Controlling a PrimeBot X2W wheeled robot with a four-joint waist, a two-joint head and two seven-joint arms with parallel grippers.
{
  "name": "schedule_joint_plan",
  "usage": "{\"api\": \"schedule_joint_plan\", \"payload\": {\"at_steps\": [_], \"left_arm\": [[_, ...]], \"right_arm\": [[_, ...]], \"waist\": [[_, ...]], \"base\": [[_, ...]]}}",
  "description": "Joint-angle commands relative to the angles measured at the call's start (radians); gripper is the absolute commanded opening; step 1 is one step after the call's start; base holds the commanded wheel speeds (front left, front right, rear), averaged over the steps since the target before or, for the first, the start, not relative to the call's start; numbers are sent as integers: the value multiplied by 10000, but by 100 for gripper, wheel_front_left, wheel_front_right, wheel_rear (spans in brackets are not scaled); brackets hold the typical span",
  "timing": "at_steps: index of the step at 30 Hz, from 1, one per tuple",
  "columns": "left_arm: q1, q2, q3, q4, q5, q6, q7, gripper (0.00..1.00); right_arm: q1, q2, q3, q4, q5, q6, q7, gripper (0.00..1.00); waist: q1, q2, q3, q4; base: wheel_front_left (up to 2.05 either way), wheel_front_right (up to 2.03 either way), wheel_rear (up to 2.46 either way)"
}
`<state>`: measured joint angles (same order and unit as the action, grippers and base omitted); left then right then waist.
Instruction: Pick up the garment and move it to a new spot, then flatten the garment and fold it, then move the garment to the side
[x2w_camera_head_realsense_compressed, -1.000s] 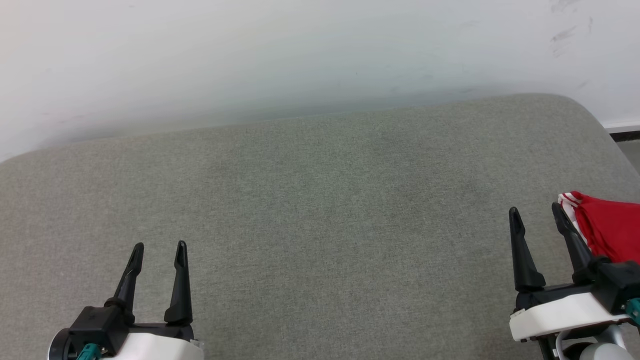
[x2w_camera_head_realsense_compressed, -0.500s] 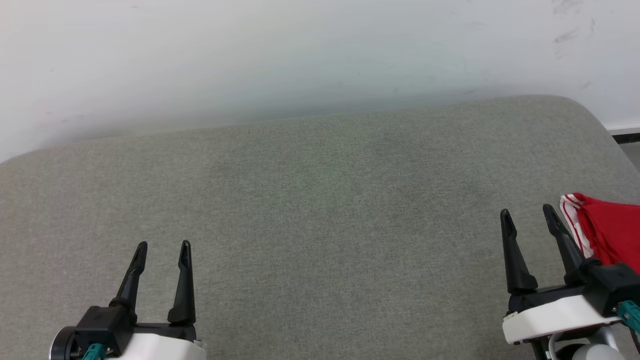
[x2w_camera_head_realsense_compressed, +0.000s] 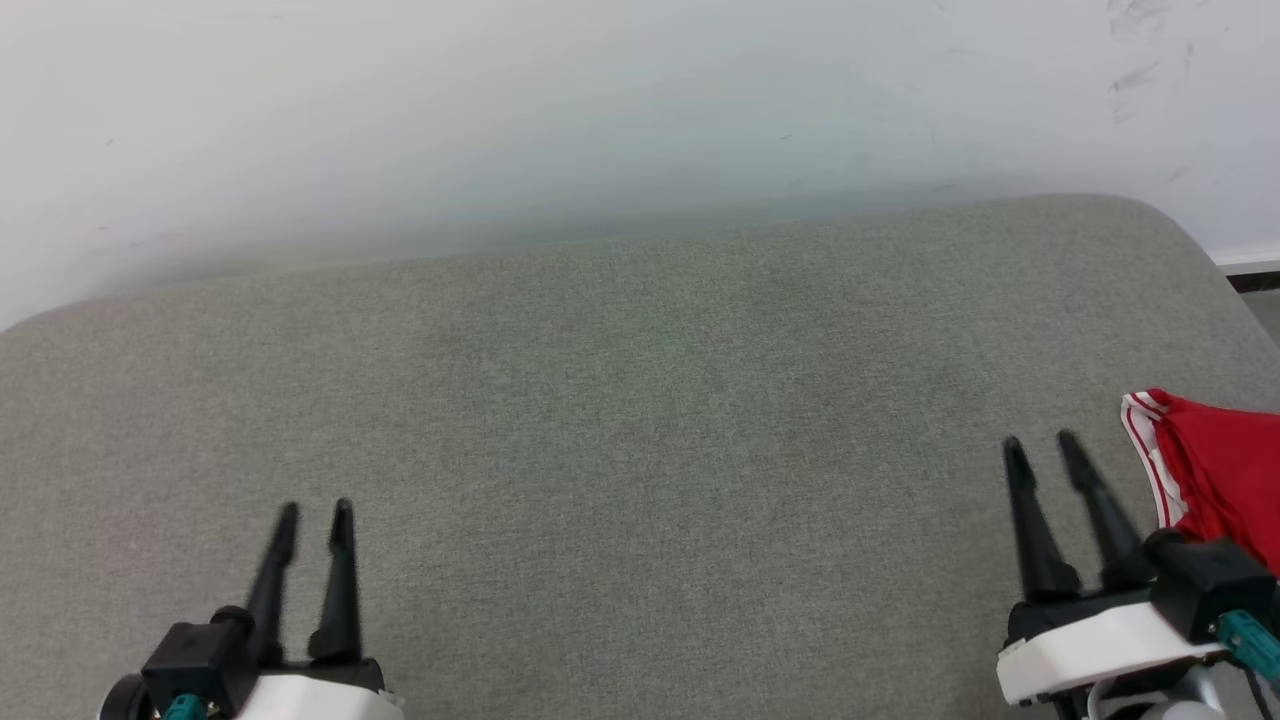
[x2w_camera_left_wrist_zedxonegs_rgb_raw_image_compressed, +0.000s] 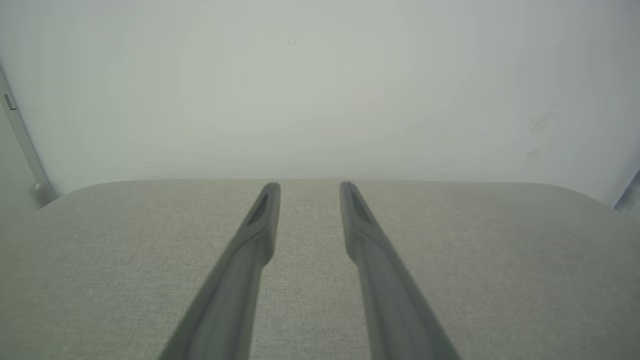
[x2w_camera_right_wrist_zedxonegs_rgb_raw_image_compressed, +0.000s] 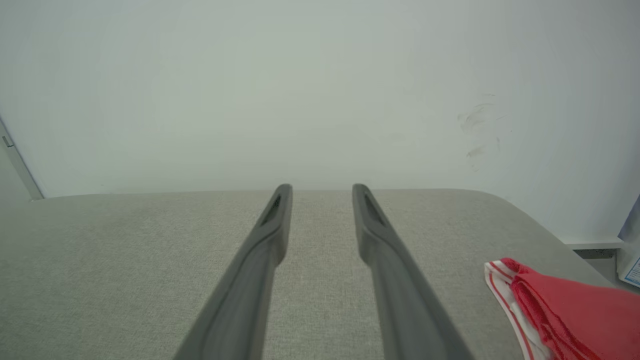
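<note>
Both claws are hovering well above the grey fabric-covered tabletop (x2w_camera_head_realsense_compressed: 640, 420). The red jersey garment with red-and-white striped trim (x2w_camera_head_realsense_compressed: 1225, 480) is lying at the tabletop's right edge, just beside the right claw (x2w_camera_head_realsense_compressed: 1040, 442) (most of it is running out of frame, so I cannot tell whether it is folded or merely bunched). The right claw is standing partly open with nothing between its fingers. The left claw (x2w_camera_head_realsense_compressed: 315, 508) is doing the same, well apart from the cloth.

This is fitting two stages: a shirt waiting at the side for pick-up, or one already folded and set aside. Either way, I'm judging the care point to be the right claw's outer finger. It is sitting near that soft trim, and a sideways brush once lowered would drag the cloth.

The head view is smearing the fingers, while the wrist views are showing both gaps crisply. The right wrist view is also catching layered red ridges along the garment's edge.
</note>
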<state>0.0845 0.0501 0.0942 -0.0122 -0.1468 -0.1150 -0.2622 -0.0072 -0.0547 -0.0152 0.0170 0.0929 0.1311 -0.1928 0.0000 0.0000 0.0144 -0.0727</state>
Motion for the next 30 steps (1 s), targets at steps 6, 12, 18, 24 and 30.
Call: {"api": "schedule_joint_plan", "payload": {"at_steps": [6,12,18,24,30], "left_arm": [[-180,-12,67,323,-1026,-11,331,0],[-336,-9,63,511,-2374,-27,654,0],[-473,-7,64,670,-3434,-40,911,0],[-583,-6,72,805,-4267,-51,1118,0],[-729,-4,83,985,-5354,-67,1394,0]], "right_arm": [[10,-37,13,158,1132,0,141,0],[-128,-112,0,388,2608,-1,366,0],[-220,-155,-15,552,3754,-1,542,0],[-292,-183,-33,674,4648,-1,685,0],[-373,-213,-65,836,5807,-1,882,0]], "waist": [[0,0,-5,31],[0,0,-11,71],[0,0,-16,105],[0,0,-21,134],[0,0,-27,175]], "base": [[0,0,0],[0,0,0],[0,0,0],[0,0,0],[0,0,0]]}}
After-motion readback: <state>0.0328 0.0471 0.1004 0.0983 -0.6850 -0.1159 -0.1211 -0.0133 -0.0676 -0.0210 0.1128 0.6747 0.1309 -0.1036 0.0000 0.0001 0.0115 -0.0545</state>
